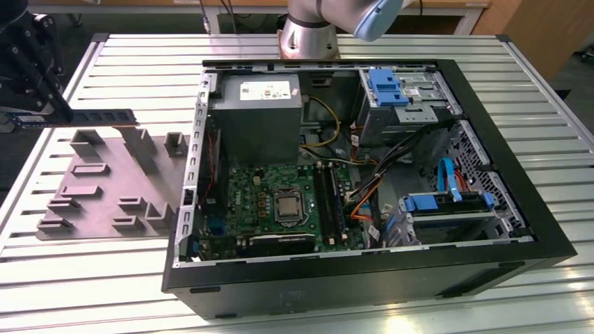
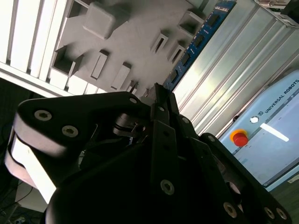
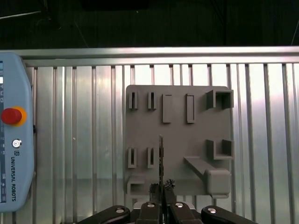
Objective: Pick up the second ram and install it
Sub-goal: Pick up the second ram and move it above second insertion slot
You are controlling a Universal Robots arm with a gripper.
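Dark blue-green and thin, the second ram (image 1: 104, 117) hangs level in the air at ten o'clock of the open computer case (image 1: 371, 282) in the exterior view. It sits over the twelve-o'clock edge of the grey fixture plate (image 1: 102, 184), which lies on the slatted worktop (image 1: 93, 278). The gripper (image 1: 49, 115) has it: the fingers (image 3: 150, 212) are closed almost together, pinching the stick's flat faces near its middle, which the first wrist view shows edge-on. I judge it light and stiff but fragile. A hold on the faces, clear of the contact edge, seems best, and so near the centre the stick should hardly tilt when pressed.
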